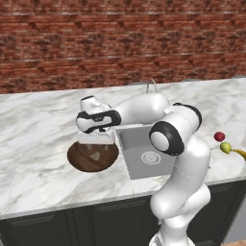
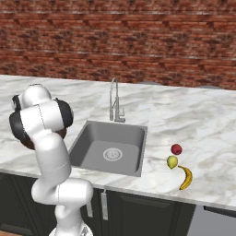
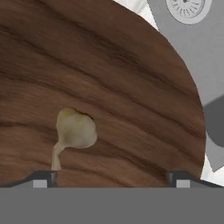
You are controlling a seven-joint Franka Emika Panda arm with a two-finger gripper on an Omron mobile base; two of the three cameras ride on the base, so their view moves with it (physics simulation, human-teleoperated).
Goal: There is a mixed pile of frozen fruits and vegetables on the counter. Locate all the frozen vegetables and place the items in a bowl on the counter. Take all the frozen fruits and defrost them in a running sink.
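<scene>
One vegetable lies in the bowl (image 1: 92, 156) in the left base view: the pale beige lump (image 1: 96, 156) sits near its middle, and the tool (image 1: 97, 141) hangs just above it, so I judge this piece delivered. The bowl rests on the surface (image 1: 38, 125) just left of the sink (image 1: 146, 158), a handy spot since both drop-off places are side by side. Far to the right, the red fruit (image 1: 219, 136), the yellow-green oval (image 1: 225, 147) and the banana (image 1: 240, 154) lie close together.

Three items wait in the right base view as well: red fruit (image 2: 176, 149), yellow-green oval (image 2: 172, 162) and banana (image 2: 186, 177), clustered on the surface (image 2: 207, 124) right of the sink (image 2: 110, 147). The faucet (image 2: 115, 104) stands at the basin's far edge; I cannot tell whether water runs. Only a sliver of the bowl (image 2: 27, 142) peeks past the arm.

Two dark fingertips (image 3: 41, 179) rise wide apart at the bottom of the hand view, spread and pinching nothing. The beige lump (image 3: 75, 131) rests free on the bowl's wood grain (image 3: 113, 74), between the tips' lines but nearer one. The sink's drain (image 3: 188, 8) shows past the rim. The oval likely goes to the sink; the other fruit belongs in the sink too.
</scene>
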